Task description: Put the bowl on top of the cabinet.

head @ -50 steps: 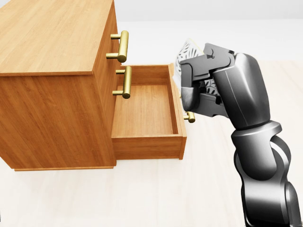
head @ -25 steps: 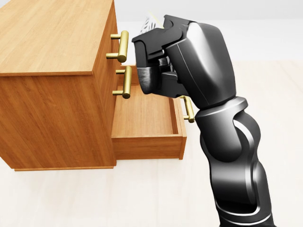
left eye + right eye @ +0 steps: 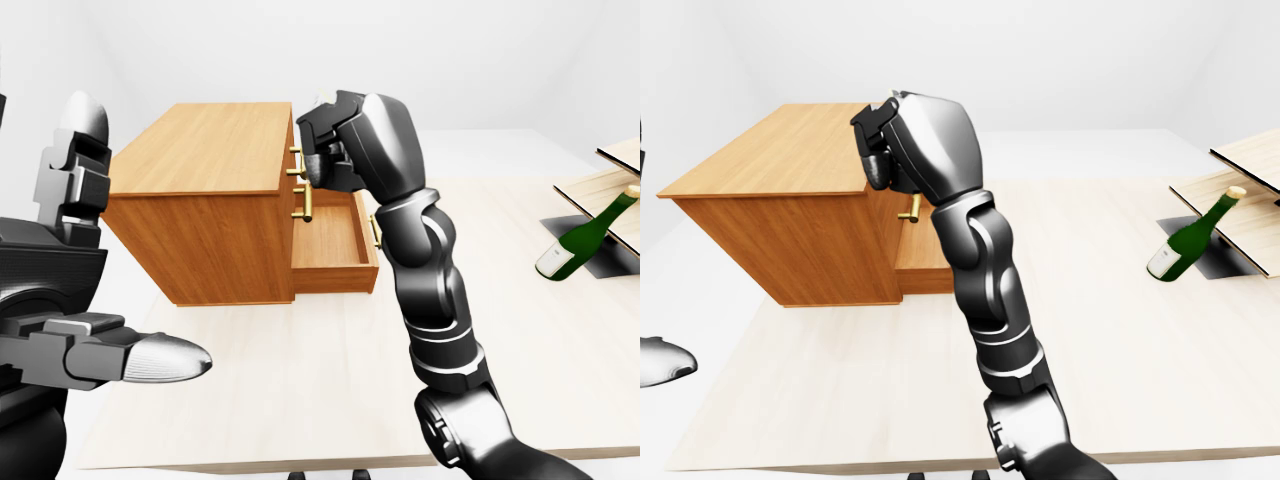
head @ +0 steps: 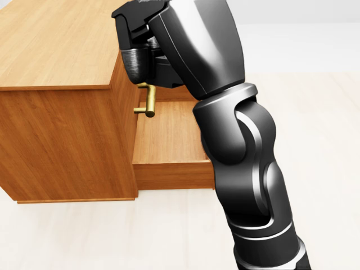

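The wooden cabinet (image 3: 215, 145) stands on the table at the left, its lower drawer (image 3: 335, 235) pulled open and empty. My right hand (image 3: 322, 150) is raised at the right edge of the cabinet's top, above the brass handles (image 4: 147, 104). It is shut on the bowl (image 3: 326, 97), of which only a pale sliver shows over the knuckles; the arm hides the rest. In the head view the right hand (image 4: 143, 50) covers the upper drawer's front. My left hand (image 3: 110, 300) hangs at the left of the left-eye view, fingers spread and holding nothing.
A green wine bottle (image 3: 580, 238) lies tilted at the right of the table, against a low wooden rack (image 3: 620, 175). The pale tabletop (image 3: 300, 390) ends near the bottom of both eye views.
My right arm has swung left and upward with the bowl, from beside the open drawer to the cabinet's top right edge. The bowl, partly visible a second ago, is now mostly hidden.
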### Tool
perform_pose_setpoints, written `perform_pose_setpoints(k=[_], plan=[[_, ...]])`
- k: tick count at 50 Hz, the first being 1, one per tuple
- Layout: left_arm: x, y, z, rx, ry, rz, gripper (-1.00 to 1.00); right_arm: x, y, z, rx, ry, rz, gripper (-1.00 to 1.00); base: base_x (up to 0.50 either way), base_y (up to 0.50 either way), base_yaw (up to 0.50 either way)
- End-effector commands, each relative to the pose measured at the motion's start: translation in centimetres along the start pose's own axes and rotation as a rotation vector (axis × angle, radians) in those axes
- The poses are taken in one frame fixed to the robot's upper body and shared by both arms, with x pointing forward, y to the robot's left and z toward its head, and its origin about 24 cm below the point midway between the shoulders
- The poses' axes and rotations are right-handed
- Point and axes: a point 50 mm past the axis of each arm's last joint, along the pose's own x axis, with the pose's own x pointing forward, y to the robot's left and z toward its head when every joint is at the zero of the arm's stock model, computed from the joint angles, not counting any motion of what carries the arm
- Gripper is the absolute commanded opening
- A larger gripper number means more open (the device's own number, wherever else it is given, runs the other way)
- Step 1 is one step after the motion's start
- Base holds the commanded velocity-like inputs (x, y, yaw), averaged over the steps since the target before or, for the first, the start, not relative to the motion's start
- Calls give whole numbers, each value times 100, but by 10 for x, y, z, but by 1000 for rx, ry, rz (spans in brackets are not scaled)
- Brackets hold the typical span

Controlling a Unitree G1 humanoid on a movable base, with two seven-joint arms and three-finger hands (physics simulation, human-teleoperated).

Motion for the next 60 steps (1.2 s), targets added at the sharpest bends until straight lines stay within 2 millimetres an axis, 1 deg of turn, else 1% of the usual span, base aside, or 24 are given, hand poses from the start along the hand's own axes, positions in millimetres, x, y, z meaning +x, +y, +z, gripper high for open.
perform_pose_setpoints(k=[1,6,14,25,36,45,60], plan=[[0,1,2,0,-2,1,100,12,4,6,-243,27,-11,-100,0,0,0],[0,1,1,0,-2,2,100,16,9,13,-250,16,-5,-100,0,0,0],[0,2,3,2,-4,5,100,21,10,26,-245,6,1,-100,0,0,0],[1,2,5,0,-8,6,100,27,14,35,-243,5,13,-100,0,0,0],[1,2,6,-2,-9,3,100,40,26,42,-271,-10,16,-100,0,0,0],[1,2,6,-1,-7,1,100,47,39,37,-277,2,26,-100,0,0,0],[1,2,7,-2,-8,0,100,54,47,35,-290,-1,23,-100,0,0,0]])
